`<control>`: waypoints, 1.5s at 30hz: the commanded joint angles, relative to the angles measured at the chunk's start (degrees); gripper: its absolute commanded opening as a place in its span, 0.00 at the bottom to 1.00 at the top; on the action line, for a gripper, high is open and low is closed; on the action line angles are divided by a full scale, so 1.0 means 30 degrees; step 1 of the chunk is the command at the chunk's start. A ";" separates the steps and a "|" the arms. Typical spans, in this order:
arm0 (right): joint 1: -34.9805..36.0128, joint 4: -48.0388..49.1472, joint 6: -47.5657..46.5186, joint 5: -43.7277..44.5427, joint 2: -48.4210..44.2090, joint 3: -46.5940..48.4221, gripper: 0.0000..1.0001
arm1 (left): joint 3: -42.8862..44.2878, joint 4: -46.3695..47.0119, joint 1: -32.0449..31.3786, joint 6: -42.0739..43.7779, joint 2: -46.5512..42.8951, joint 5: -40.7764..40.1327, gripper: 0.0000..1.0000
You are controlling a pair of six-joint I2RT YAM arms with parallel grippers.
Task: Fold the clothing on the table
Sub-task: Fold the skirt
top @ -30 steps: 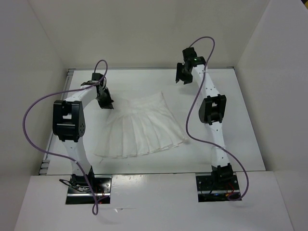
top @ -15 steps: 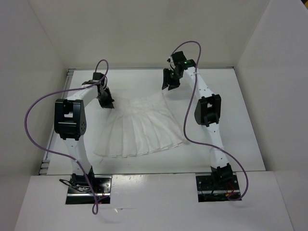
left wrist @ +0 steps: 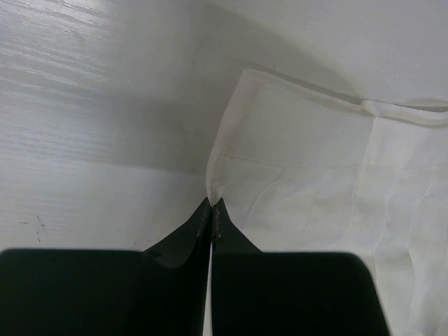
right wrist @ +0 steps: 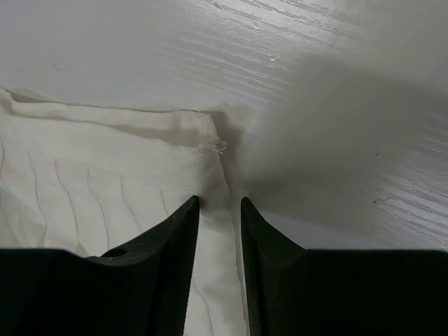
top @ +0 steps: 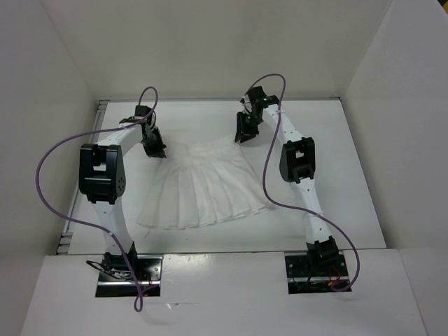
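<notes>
Overhead view of a white, thin, pleated fabric clothing item, fan-shaped like a skirt. It lies flat in the middle of a matte white rectangular surface. Its narrow waistband sits toward 12 o'clock and its wide hem spreads toward 6 o'clock.

The left end effector, black with two fingers, sits at the waistband corner at about 10 o'clock of the garment. Its jaws are pressed together, and the fabric edge runs right into the tips, so it appears to pinch that corner, though the contact itself is hidden.

The right end effector is at the opposite waistband corner, about 1 o'clock. Its jaws stand a narrow gap apart and straddle the side edge just below a frayed thread. They have not yet pinched the cloth.

The fabric looks light, limp and soft. It should drape and sag once lifted, and it could slip from a shallow pinch. The doubled waistband hem looks thickest, so its two corners are probably the best places to take hold. Lifting both evenly should let the pleats hang straight for a fold toward 6 o'clock.
</notes>
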 commanded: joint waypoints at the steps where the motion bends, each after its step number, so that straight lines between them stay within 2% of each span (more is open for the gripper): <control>1: -0.0040 0.0404 -0.0219 -0.0883 0.0551 0.0094 0.36 | 0.0462 -0.0141 0.0126 0.0530 0.0296 0.0021 0.00; 7: 0.0136 0.0404 -0.0219 -0.2346 0.1519 0.0094 0.27 | 0.0462 -0.0141 0.0126 0.0530 0.0296 0.0021 0.00; 11: 0.0136 0.0201 -0.0219 -0.3902 0.1725 0.0880 0.00 | 0.0287 0.0064 0.0302 0.0530 0.0472 0.0398 0.00; 13: 0.0136 -0.0383 -0.0219 -0.3028 0.1347 0.1526 0.00 | 0.0084 0.0474 0.0536 0.0530 0.0472 0.1594 0.00; 18: -0.0623 -0.0592 0.0690 0.1128 -0.2604 0.1969 0.00 | 0.1603 0.0152 0.0976 0.0530 -0.1603 0.3156 0.00; 23: -0.1681 -0.0478 0.1129 0.2541 -0.6617 0.0799 0.00 | 0.2891 0.0152 0.1181 0.0735 -0.4677 0.4561 0.00; 27: -0.2352 -0.0211 0.1305 0.2895 -0.9402 0.1377 0.00 | 0.4823 -0.0490 0.1356 0.0911 -0.5094 0.5205 0.00; 32: -0.2530 -0.0446 0.1481 0.4182 -0.9876 0.2875 0.00 | 0.7018 0.0032 0.1356 0.0737 -0.4510 0.5207 0.00; 37: -0.2706 -0.1149 0.1481 0.3395 -0.9027 0.6824 0.00 | 1.0062 -0.0373 0.1532 0.0559 -0.3133 0.5644 0.00; 39: -0.2706 -0.1149 0.1481 0.3158 -0.9026 0.6311 0.00 | 1.0306 -0.0375 0.1532 0.0764 -0.2926 0.5878 0.00; 41: -0.2880 -0.1149 0.1133 0.2783 -0.9871 0.4968 0.00 | 1.0949 -0.1162 0.1735 0.0996 -0.2926 0.7864 0.00; 44: -0.3085 -0.0653 0.0546 0.1374 -1.1979 0.2972 0.00 | 1.0514 -0.0934 0.1737 0.1436 -0.4152 1.0562 0.00; 45: -0.3087 -0.0100 0.0543 0.1748 -1.2652 0.1689 0.00 | 1.0221 -0.0468 0.1737 0.1641 -0.5259 1.1293 0.00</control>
